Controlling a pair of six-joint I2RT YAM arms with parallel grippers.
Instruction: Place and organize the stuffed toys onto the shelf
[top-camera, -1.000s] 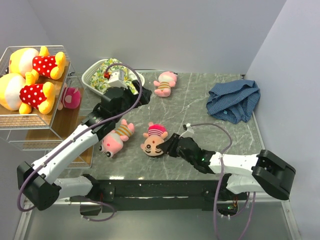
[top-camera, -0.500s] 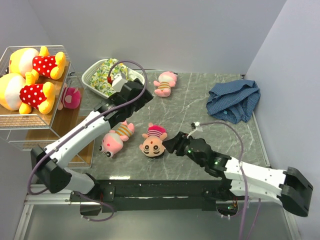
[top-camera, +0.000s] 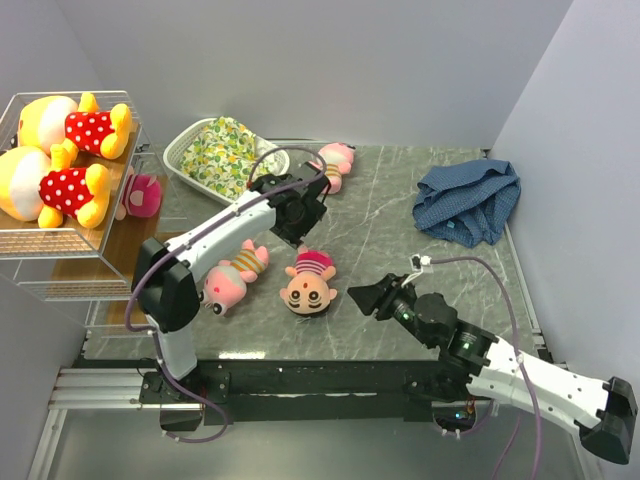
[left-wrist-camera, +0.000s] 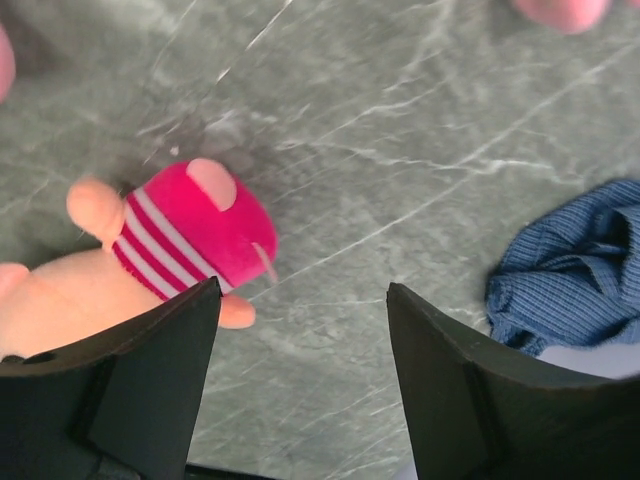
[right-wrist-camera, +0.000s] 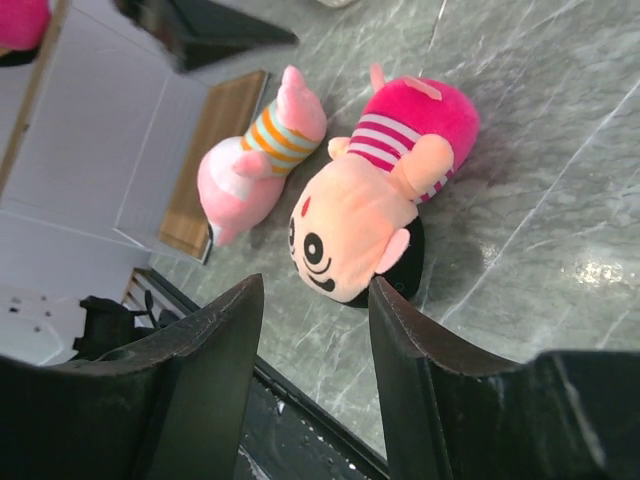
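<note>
1. On the table, the doll (top-camera: 308, 288) lies beside the pig (top-camera: 228, 280), well apart from the shelf (top-camera: 75, 268).
2. My left gripper (left-wrist-camera: 303, 295) and right gripper (top-camera: 357, 294) both gape, empty.
3. If both arms go for the doll, I fear they collide.

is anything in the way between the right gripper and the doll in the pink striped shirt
Nothing visible does. The right gripper is open just right of the doll, with only bare table between them. The pink toy in the orange-striped shirt lies on the doll's other side.
</note>
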